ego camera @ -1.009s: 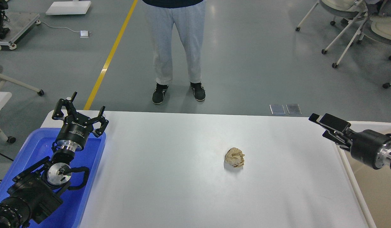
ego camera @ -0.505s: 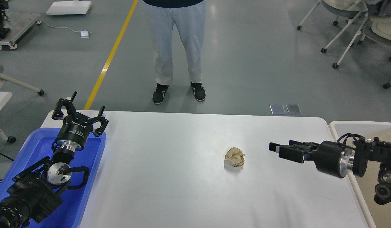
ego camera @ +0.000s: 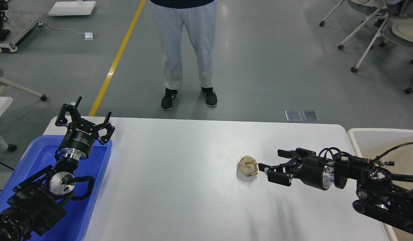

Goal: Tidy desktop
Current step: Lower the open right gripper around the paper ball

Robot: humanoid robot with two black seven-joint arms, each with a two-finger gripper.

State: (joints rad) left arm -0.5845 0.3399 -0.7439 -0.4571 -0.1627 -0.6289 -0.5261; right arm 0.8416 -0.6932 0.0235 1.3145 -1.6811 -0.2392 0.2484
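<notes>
The desktop (ego camera: 179, 187) is a wide white tabletop. A crumpled beige paper ball (ego camera: 247, 166) lies on it right of centre. My right gripper (ego camera: 270, 161) reaches in from the right, well above the table. It is open, its fingertips just to the right of the ball, and it holds nothing. My left gripper (ego camera: 83, 116) is open and empty, raised over the far end of the blue tray (ego camera: 40, 157) at the left edge.
A beige-white rimmed bin (ego camera: 377, 139) stands off the table's right end. A person in grey trousers (ego camera: 184, 50) stands beyond the far edge. Wheeled chairs (ego camera: 387, 30) stand at the back right. A yellow floor line (ego camera: 116, 62) runs at the back left.
My right arm has swung down and to the left, from over the bin to just right of the paper ball. The left arm and the ball have not moved.
</notes>
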